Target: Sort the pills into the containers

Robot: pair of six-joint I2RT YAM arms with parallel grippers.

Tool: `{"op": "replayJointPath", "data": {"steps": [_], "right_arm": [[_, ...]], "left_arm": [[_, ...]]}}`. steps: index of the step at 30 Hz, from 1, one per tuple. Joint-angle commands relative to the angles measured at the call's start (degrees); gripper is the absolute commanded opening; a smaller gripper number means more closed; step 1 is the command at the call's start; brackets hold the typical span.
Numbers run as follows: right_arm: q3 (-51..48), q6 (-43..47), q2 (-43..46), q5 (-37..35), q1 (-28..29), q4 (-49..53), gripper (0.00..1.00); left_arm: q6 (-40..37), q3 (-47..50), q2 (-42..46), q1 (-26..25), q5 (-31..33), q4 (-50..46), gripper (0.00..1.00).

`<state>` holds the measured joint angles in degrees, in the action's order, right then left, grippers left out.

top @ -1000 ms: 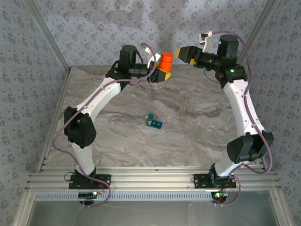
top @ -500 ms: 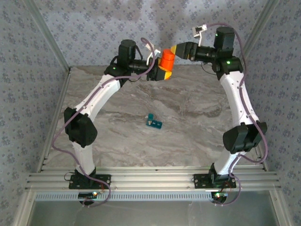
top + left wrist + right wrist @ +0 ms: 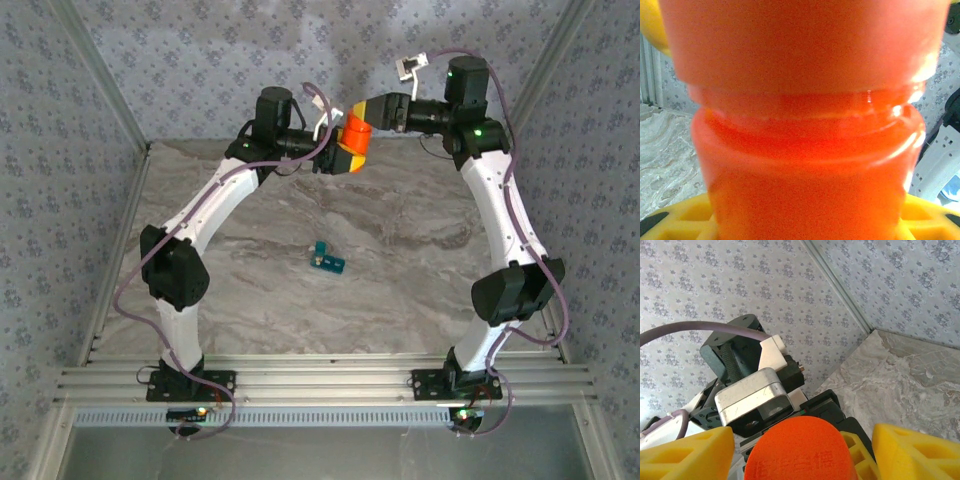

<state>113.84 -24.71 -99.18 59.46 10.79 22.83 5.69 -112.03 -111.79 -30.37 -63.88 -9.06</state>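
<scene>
- Spanning the scene, the marbled tabletop [image 3: 250,300] lies below both raised arms.
- The left gripper [image 3: 340,158], up at the far end, clamps the body of the orange bottle [image 3: 800,150].
- The right gripper [image 3: 362,113] straddles the bottle's cap [image 3: 800,450], its jaws apart; a thin gap seems to remain on each side.
- The teal pill box [image 3: 327,262] sits mid-tabletop, well apart from both grippers.
</scene>
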Motion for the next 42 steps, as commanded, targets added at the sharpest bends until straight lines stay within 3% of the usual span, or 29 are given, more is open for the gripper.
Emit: {"op": "replayJointPath", "data": {"steps": [1,11,15,22,30,42], "right_arm": [[1.12,0.85,-0.43,2.22,0.62,1.58,0.71],[-1.05,1.68,0.46,2.17,1.17,3.11,0.45],[-3.77,2.01,1.97,-0.22,1.4,2.84,0.41],[-13.38,1.35,7.41,-11.79,2.9,0.62,0.4],[-20.76,-0.27,11.82,-27.17,6.67,1.13,0.4],[-20.41,-2.77,12.21,-22.98,4.57,-0.6,0.47]], "left_arm": [[0.43,-2.58,-0.05,-0.39,-2.0,0.45,0.0],[0.22,-2.67,0.01,-0.55,-1.74,0.05,0.0],[0.19,-3.06,0.08,-0.68,-0.21,-0.06,0.0],[-0.89,-0.57,2.39,-1.22,9.03,2.17,0.0],[-1.69,2.99,4.55,-2.73,14.79,5.32,0.0],[-1.43,4.45,4.83,-3.16,14.77,6.34,0.0]]}}
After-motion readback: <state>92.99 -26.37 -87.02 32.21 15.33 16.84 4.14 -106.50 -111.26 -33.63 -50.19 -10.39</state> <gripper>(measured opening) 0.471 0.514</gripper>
